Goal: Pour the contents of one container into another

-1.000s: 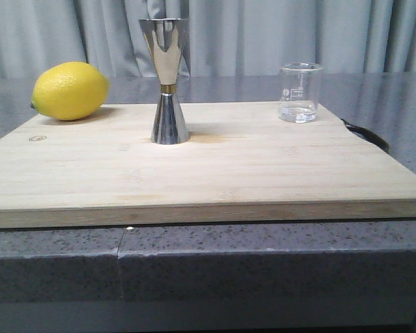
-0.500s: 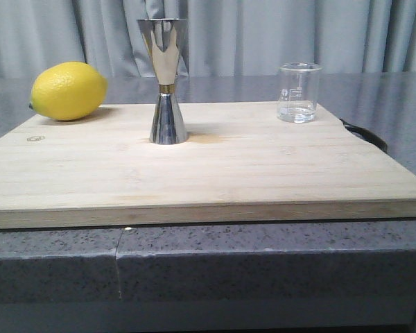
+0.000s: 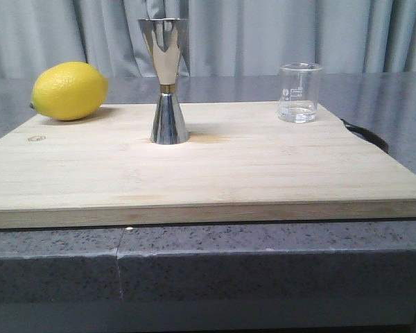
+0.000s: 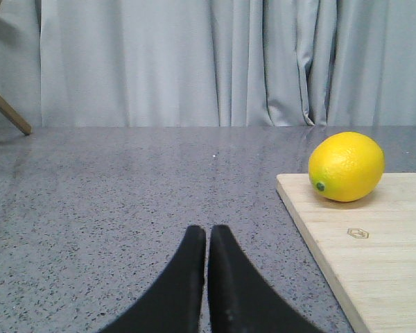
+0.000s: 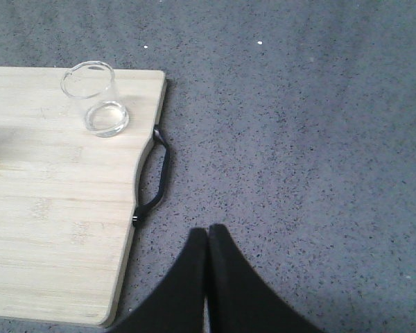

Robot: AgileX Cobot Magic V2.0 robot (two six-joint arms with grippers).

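Both grippers hover off the wooden board [image 3: 208, 173] over grey counter, the left gripper [image 4: 208, 239] and right gripper [image 5: 208, 239] each pinched closed on nothing. On the board the steel jigger [image 3: 168, 80] stands upright mid-width; farther back, the lemon [image 3: 69, 90] sits at its far-left corner and the glass beaker [image 3: 299, 92] (upright) at its far-right corner.

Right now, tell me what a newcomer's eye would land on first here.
The bright yellow lemon at the far left corner of the wooden cutting board stands out most. Next comes the tall steel jigger, upright near the board's back middle, with the small glass beaker at the far right corner.
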